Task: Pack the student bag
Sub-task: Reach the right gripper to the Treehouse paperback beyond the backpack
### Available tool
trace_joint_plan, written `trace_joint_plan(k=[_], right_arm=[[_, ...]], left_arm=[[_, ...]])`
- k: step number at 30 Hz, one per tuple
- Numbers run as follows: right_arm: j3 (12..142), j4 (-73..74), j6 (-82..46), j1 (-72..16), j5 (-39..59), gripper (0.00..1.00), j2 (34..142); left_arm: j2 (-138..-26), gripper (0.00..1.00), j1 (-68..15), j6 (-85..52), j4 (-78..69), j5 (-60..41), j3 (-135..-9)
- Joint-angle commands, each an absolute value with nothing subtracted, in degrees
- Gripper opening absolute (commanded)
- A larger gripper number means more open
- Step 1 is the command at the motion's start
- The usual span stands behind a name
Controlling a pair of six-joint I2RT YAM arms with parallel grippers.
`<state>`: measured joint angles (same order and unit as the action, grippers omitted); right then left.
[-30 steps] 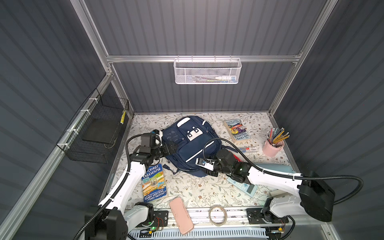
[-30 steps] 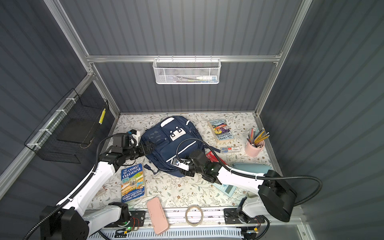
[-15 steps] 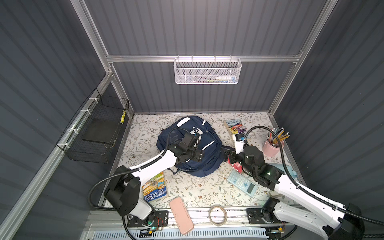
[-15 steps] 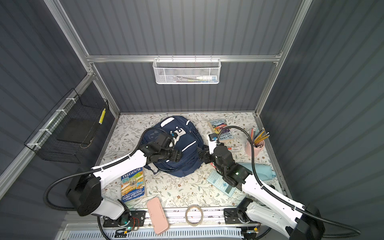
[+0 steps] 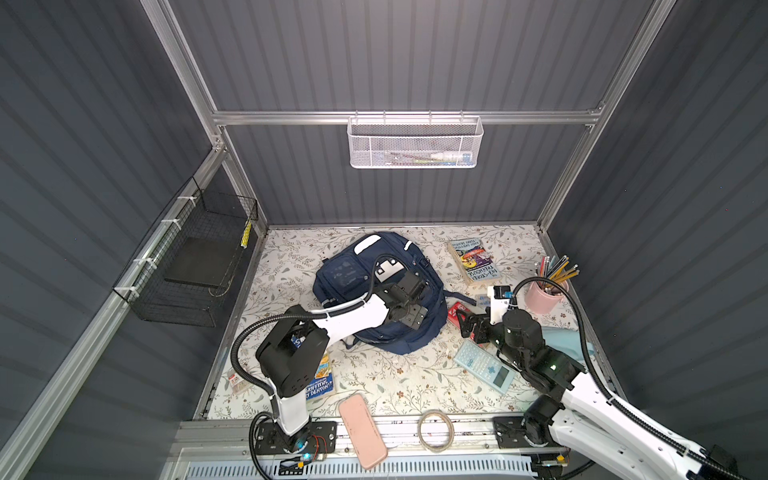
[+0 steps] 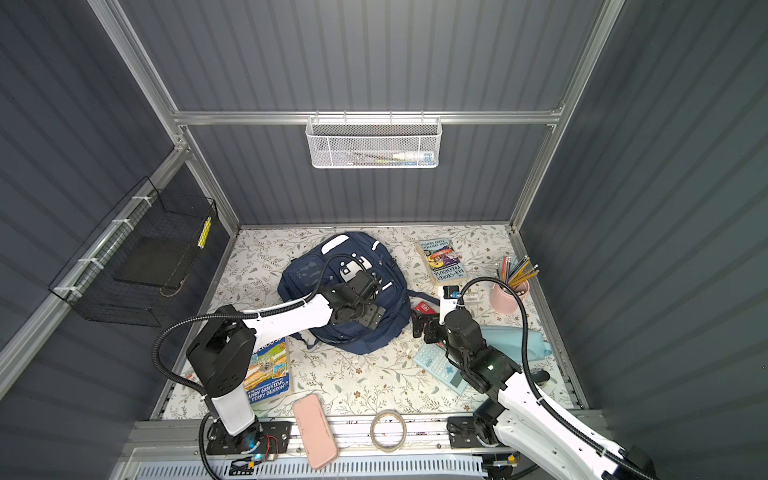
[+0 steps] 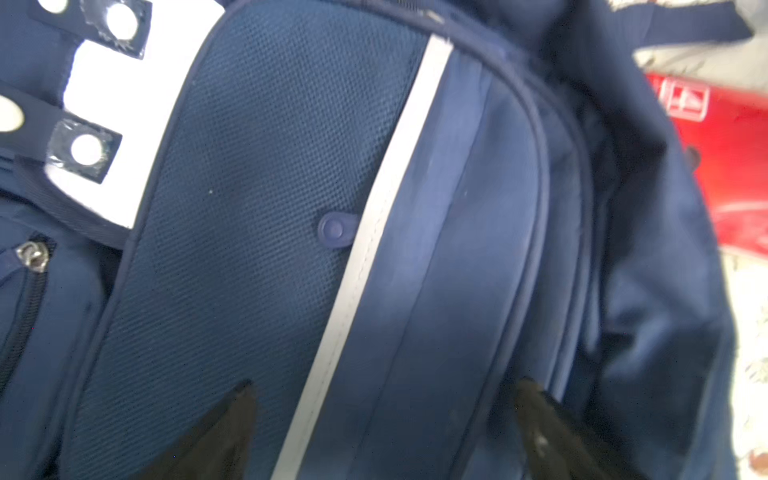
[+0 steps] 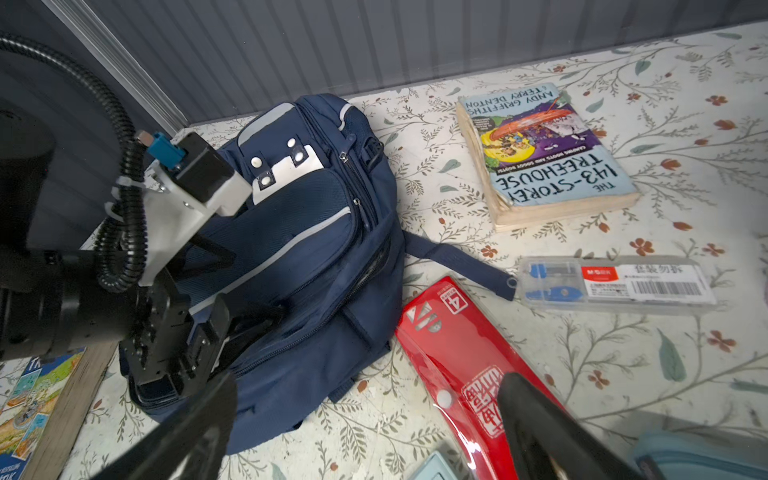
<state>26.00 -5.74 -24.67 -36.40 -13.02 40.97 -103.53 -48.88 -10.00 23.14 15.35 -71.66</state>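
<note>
Both top views: we look steeply down from high overhead on the whole floral tabletop point(image 5: 386, 374). Left wrist: close on the navy-blue fabric backpack point(image 7: 257, 208). Right wrist: low, we share that backpack.

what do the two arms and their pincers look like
The left arm and right arm are white shells with black joints. A black ribbed cable loops along each, up to a wrist camera on a white bracket with a blue plug. The left pincer and right pincer have black tapered fingers. A small green light shows on the right arm.
</note>
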Motion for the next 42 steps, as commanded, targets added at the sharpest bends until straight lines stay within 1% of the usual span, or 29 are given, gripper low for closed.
trace_joint_plan(k=[1,3,4,6,7,9,11,12,14,18,21,27,32,35,38,42], right_arm=[[24.05,-6.12,-26.43,-36.06,-12.92,0.99,39.69],[23.51,-5.8,-26.62,-35.97,-13.14,0.99,39.47],[23.38,-5.69,-26.71,-35.95,-13.24,0.99,39.48],[23.4,-5.76,-26.84,-35.85,-13.3,0.99,39.56],[23.59,-5.87,-27.13,-35.71,-13.29,0.99,39.68],[23.77,-5.95,-27.42,-35.54,-13.19,0.99,39.56],[23.94,-6.06,-27.33,-35.32,-13.48,0.99,39.67],[24.04,-6.11,-27.51,-35.17,-14.32,0.99,39.78],[24.81,-6.59,-28.37,-33.68,-15.82,0.99,40.66],[28.97,-7.07,-28.33,-27.82,-12.3,0.99,46.81],[35.98,-9.39,-25.26,-23.58,-11.12,0.99,55.46],[53.42,-15.59,-17.17,-15.6,-11.95,0.99,77.0],[66.51,-18.1,-13.73,-11.77,-12.01,0.99,92.53],[73.85,-20.05,-12.87,-9.16,-9.27,0.99,100.95],[79.39,-21.64,-13.65,-6.41,-5.7,0.99,107.11],[84.25,-23.74,-12.28,-6.15,-4.45,0.99,111.84]], left_arm=[[-104.55,1.0,-50.18,-8.57,23.74,17.63,-73.55],[-106.97,0.99,-50.11,-8.47,25.38,19.08,-75.08],[-108.37,0.96,-50.15,-8.35,26.49,19.93,-76.13],[-109.49,0.81,-50.14,-8.11,26.43,20.08,-76.76],[-109.3,0.71,-50.16,-8.12,25.64,19.93,-76.37],[-108.13,0.55,-50.12,-8.26,23.81,19.63,-75.33],[-107.0,0.15,-50.19,-8.54,24.66,20.29,-75.76],[-106.36,0.0,-50.19,-8.83,25.41,20.57,-76.19],[-104.23,0.0,-50.05,-9.37,26.52,20.82,-76.91],[-100.25,0.0,-49.23,-10.44,28.4,18.54,-79.0],[-98.16,0.0,-47.76,-11.31,28.7,15.95,-79.46],[-97.16,0.0,-45.44,-13.06,27.92,11.41,-77.98],[-97.44,0.0,-45.44,-14.28,27.06,10.2,-76.93],[-97.56,0.0,-45.43,-14.79,26.83,9.0,-76.93],[-97.55,0.0,-45.44,-14.94,26.36,8.09,-76.46],[-97.76,0.0,-45.44,-15.42,26.36,6.95,-76.07]])
